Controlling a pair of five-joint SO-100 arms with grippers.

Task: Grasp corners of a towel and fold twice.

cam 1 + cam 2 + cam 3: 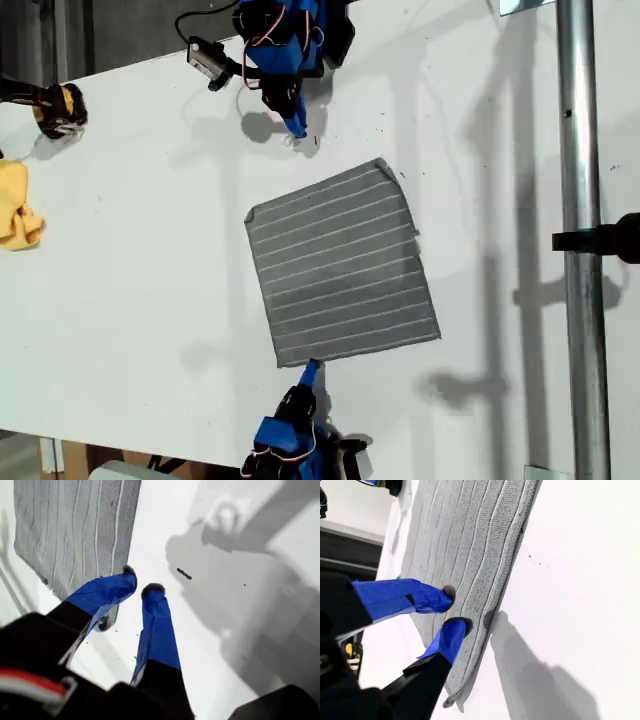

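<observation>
towel point(342, 262): flat, unfolded on the white table point(130, 300), mid-scene in the exterior view, slightly rotated

my second gripper point(456, 609): over the towel's near edge, close to a corner – jaws a small gap apart, nothing held

my first gripper point(141, 581): just off the towel's edge, over bare table – jaws narrowly parted, empty

step: corner grasp, not yet made

how: get one finger under the hem, pinch right at the corner; bring my first gripper onto cloth before either lifts – lift both together

yellow cloth point(18, 205): well apart, ignore

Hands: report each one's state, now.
My first hand: open a little, empty, over bare table.
My second hand: open over the towel, gripping nothing.
</observation>
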